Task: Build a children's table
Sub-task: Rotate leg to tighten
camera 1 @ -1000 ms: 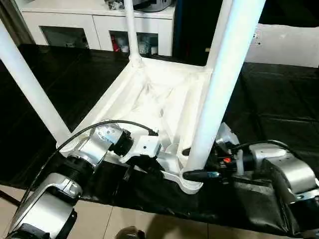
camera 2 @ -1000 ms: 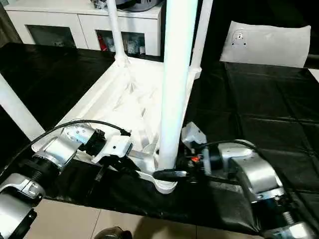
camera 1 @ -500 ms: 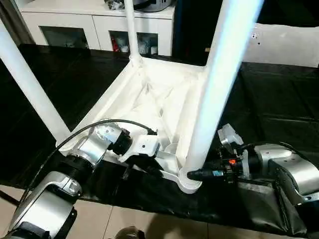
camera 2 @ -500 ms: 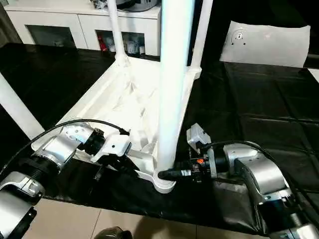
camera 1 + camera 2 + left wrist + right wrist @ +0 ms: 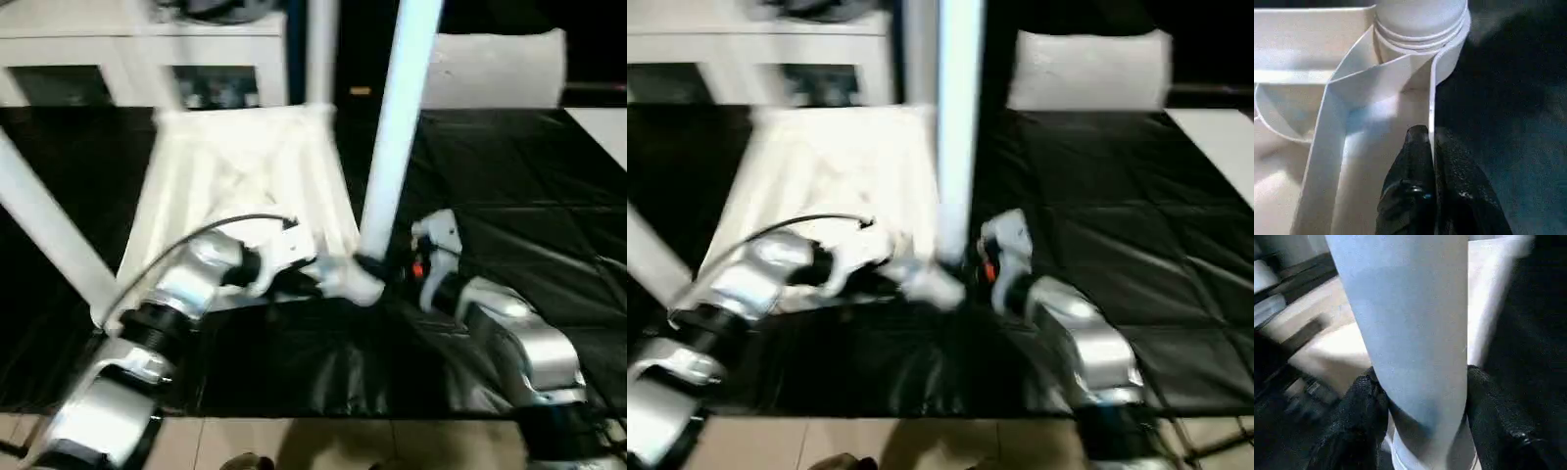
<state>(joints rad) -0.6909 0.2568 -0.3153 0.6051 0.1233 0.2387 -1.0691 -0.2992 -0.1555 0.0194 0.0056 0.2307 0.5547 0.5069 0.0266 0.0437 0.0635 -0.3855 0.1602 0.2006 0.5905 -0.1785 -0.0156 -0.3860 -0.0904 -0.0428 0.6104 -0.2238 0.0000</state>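
Tabletop (image 5: 235,176) inverted; left end effector (image 5: 1428,142) pinches its rim at 6 o'clock. Right end effector (image 5: 1418,396) clasps leg (image 5: 397,127) at 5 o'clock.

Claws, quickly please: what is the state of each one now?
Left claw: shut on the tabletop rim.
Right claw: closed around the leg, one finger on each side.

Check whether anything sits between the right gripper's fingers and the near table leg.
Nothing visible does. The right gripper has a black finger on each side of the near leg, against its surface just above the corner socket of the upturned tabletop.
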